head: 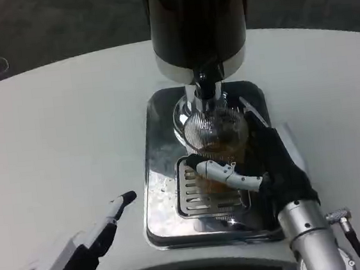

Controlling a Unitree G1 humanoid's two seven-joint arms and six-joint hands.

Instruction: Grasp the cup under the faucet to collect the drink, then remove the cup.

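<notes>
Cup under the faucet, right hand on it.
Right hand (270, 164) grips the cup (216, 137) beneath the faucet (206, 87), above the tray's (162, 175) grate.

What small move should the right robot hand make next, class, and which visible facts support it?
Probably keep the cup steady beneath the faucet a little longer. The right robot hand grips it over the drip tray, and brown drink shows only in its lower part. The left robot hand waits apart.
</notes>
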